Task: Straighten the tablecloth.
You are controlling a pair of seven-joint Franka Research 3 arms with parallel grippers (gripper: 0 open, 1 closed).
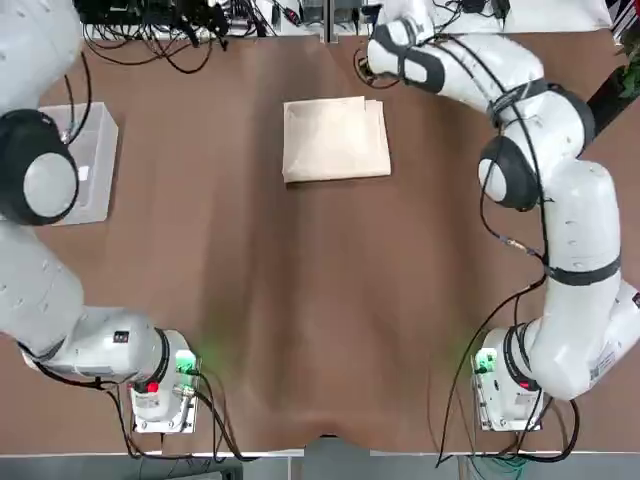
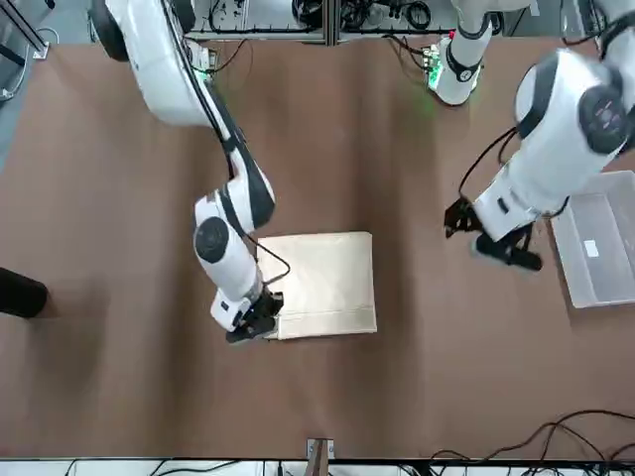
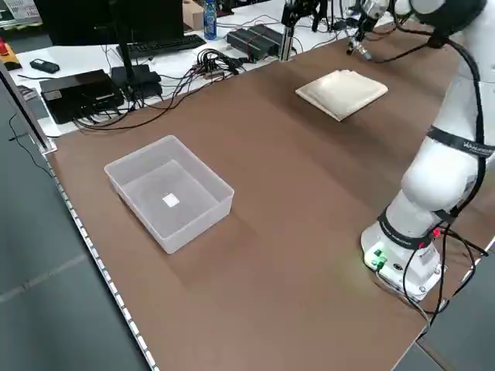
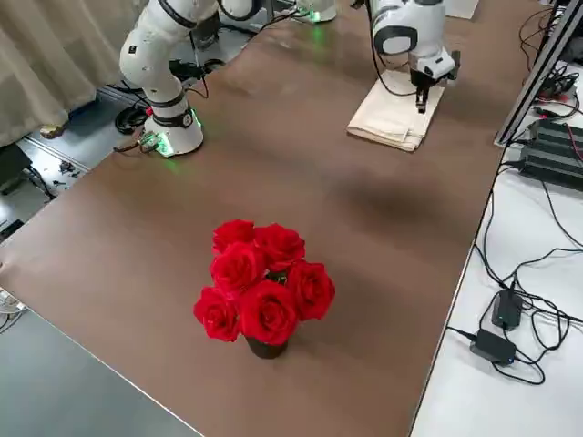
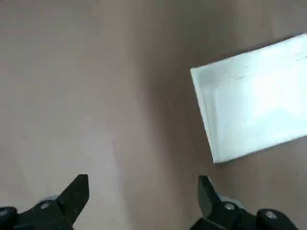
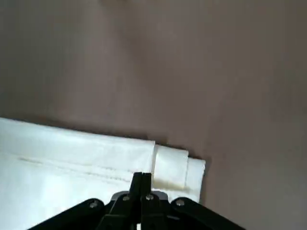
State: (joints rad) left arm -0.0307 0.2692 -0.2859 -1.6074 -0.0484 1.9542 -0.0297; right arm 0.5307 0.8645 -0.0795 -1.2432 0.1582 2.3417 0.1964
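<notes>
Left gripper (image 5: 144,184): wide open, holding nothing, well left of cloth. Cloth (image 1: 335,142): far middle of table, long axis left-right, extending left and nearward from right gripper (image 6: 142,175). Right gripper, closer arm: fingers together over far right corner; pinch on fabric unclear.

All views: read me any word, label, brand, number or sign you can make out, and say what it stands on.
No text can be read in any view.
Bin: white label on its floor, no legible writing.
Right arm: small marking near its base, too small to read.
Left arm: small dark label, too small to read.
Cloth: no lettering seen.
</notes>
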